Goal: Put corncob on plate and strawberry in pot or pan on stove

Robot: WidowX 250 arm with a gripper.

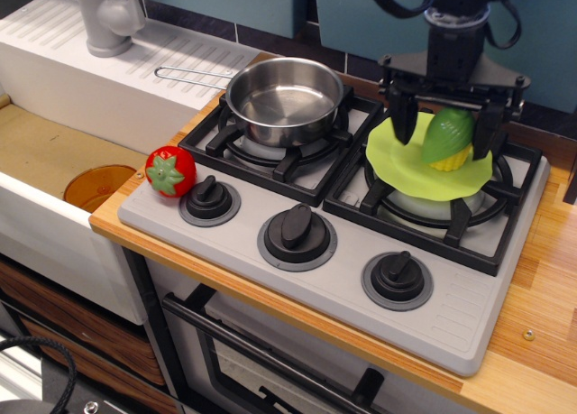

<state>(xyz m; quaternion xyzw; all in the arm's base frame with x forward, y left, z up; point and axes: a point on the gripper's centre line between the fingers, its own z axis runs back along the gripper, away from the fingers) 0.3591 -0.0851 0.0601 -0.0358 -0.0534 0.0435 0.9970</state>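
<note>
The gripper (444, 118) is hanging with its jaws spread around the corncob (449, 139), which is lying on the plate (406, 166) over the right burner, so that side is being blocked from above. The pot (284, 98) is sitting open-topped on the left burner, nothing crowding its mouth; its handle is sticking out to the left. The strawberry (170, 170) is standing at the stove (352, 279) front-left corner, just beside the leftmost knob (209, 197), open above and on its left.

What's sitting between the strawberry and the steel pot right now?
Only the black burner grate separates the strawberry from the pot.
</note>
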